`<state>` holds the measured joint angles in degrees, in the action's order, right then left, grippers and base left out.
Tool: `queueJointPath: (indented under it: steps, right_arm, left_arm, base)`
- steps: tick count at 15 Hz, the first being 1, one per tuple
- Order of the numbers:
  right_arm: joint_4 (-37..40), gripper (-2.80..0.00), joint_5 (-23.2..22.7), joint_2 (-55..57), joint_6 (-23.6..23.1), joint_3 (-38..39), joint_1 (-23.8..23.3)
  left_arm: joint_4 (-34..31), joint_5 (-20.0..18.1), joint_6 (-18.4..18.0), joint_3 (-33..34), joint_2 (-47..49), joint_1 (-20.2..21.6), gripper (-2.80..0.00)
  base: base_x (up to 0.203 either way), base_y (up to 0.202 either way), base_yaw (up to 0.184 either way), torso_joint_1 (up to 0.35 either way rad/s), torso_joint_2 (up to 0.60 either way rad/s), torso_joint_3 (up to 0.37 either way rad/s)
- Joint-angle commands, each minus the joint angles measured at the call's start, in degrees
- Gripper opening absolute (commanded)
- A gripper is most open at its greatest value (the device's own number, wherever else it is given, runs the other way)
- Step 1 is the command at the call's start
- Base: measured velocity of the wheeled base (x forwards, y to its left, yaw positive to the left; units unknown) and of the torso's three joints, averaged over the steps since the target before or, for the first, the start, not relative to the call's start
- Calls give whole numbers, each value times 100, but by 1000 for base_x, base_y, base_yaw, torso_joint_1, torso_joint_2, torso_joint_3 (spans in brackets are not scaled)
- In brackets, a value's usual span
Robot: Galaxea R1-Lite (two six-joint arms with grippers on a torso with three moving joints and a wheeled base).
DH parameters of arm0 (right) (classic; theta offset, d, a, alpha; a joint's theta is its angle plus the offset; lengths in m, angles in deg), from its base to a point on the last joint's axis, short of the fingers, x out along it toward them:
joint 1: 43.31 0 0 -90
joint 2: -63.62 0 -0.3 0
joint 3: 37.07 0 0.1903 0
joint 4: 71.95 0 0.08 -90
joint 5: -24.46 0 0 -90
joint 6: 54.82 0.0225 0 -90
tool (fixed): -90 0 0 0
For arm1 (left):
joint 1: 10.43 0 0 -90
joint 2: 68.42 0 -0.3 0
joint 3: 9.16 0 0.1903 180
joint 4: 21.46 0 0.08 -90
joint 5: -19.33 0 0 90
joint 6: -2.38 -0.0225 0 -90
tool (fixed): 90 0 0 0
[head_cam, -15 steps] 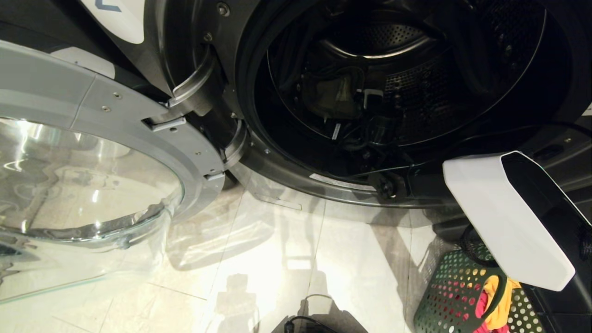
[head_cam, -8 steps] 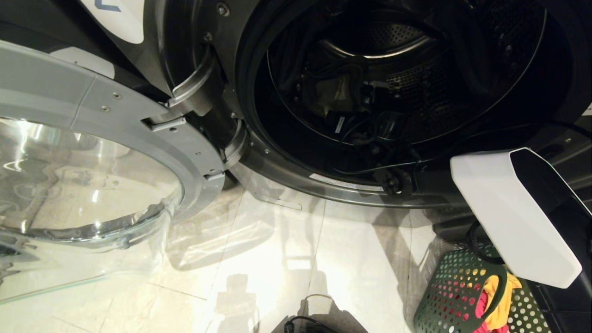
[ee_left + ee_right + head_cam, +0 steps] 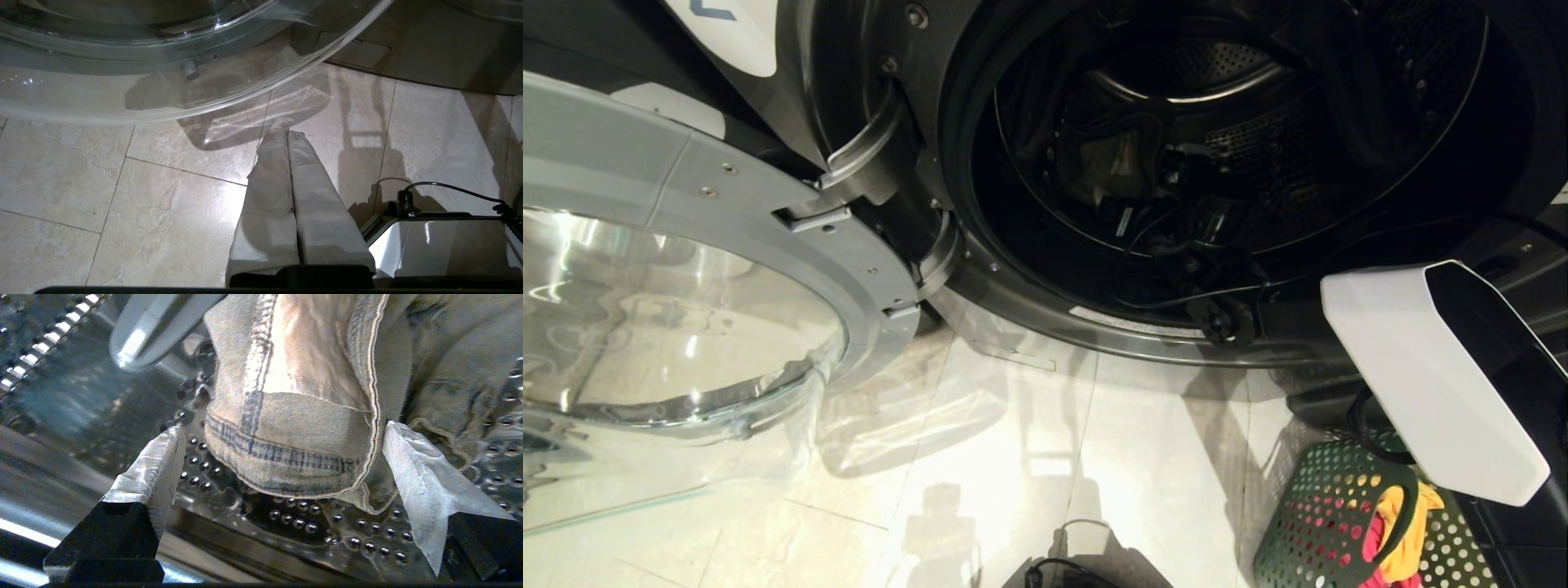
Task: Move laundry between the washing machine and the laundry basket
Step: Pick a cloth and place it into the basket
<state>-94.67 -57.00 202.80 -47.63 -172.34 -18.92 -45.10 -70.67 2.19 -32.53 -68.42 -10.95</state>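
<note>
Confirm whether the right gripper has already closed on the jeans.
No: the right gripper is open, one finger on each side of the jeans hem.

Head view: washing machine [image 3: 1233, 163] drum interior very dark, detail lost; floor tiles [image 3: 1013, 457] bright, glare patches, arm shadow across them. Open door glass [image 3: 670, 327] warps reflections, fisheye bend at edges. Left wrist view: dim warm light, left gripper [image 3: 288, 132] casts soft shadow ahead. Right wrist view: jeans [image 3: 294, 416] between right gripper [image 3: 282, 441] fingers overexposed, slightly soft; specular dots on drum wall below.
</note>
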Motion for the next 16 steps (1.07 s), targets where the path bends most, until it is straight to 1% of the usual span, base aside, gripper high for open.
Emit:
queueJointPath:
  steps: [1,10,11,16]
  right_arm:
    - [-17,0,-19,13,1,-2,-31]
    - [-15,0,7,153,1,2,-31]
    - [-15,-280,7,171,-10,2,-40]
    - [-6,-280,-36,179,-25,2,-84]
  left_arm:
    - [0,0,1,0,9,0,-280]
    - [0,0,9,0,9,0,-280]
    - [0,0,9,0,9,0,-280]
    - [0,0,9,0,9,0,-280]
  base:
    - [0,0,0,0,0,0]
    - [0,0,0,0,0,0]
    - [0,0,0,0,0,0]
    - [0,0,0,0,0,0]
